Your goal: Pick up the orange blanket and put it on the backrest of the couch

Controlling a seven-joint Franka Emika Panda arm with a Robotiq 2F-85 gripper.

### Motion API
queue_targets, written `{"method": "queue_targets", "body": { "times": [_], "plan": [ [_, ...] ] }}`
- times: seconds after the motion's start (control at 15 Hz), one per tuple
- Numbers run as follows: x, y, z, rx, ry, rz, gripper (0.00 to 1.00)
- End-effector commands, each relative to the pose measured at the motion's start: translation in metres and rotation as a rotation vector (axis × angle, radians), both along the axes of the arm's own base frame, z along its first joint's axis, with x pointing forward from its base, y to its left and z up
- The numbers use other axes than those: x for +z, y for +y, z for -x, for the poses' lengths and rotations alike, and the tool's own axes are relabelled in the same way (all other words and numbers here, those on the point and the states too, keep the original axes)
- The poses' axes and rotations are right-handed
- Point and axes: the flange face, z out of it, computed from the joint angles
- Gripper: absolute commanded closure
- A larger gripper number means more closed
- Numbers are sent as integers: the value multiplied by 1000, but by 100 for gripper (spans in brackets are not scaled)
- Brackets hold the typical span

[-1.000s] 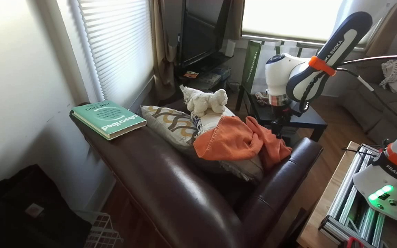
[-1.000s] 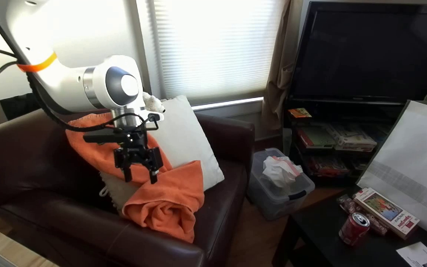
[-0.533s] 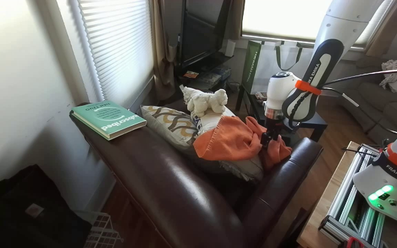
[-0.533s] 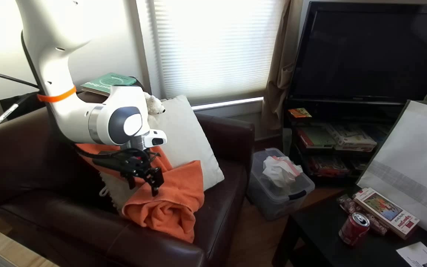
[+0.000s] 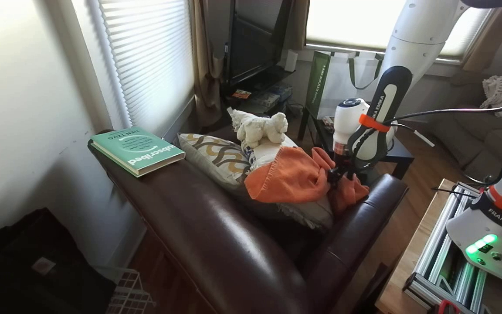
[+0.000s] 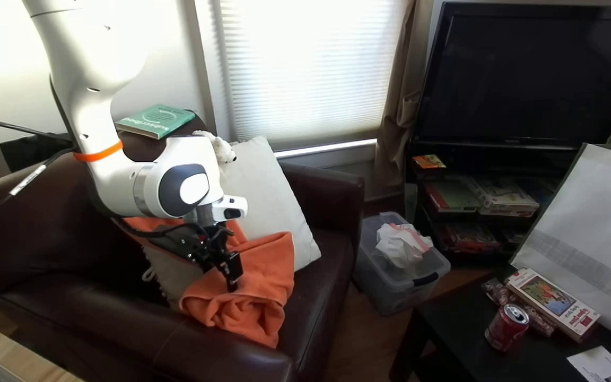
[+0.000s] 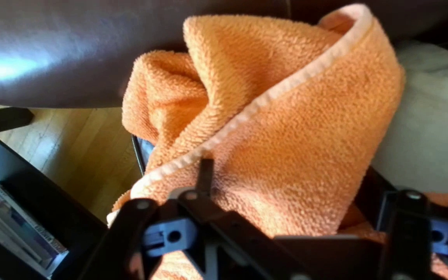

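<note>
Arm (image 5: 412, 52) bent, gripper (image 7: 290, 171) low over blanket (image 7: 298, 140), jaws spread.
Base (image 5: 501, 244) reads "FRANKA EM"; book (image 5: 140, 150) reads "subscribed", "TIEN TZUO".

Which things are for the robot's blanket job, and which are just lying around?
For the job:
orange blanket
couch backrest
robot's hand

Just lying around:
green book
white stuffed animal
patterned pillow
red can
shopping bag

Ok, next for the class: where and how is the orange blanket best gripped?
Probably by the raised fold of the orange blanket near the armrest, coming from above, jaws straddling it. In the wrist view it stands as a rounded ridge that could be pinched, while the panel beyond the pale edge looks flatter.
</note>
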Motion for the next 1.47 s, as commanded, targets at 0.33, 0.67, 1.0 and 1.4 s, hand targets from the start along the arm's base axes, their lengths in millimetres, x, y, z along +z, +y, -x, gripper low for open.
{"method": "queue_targets", "body": {
  "times": [0.33,0.67,1.0,1.4],
  "plan": [
    [-19,-5,-3,-123,31,54,83],
    [-10,1,3,-81,18,22,98],
    [35,28,60,111,-9,-7,97],
    [71,91,62,428,-5,100,97]
  ]
}}
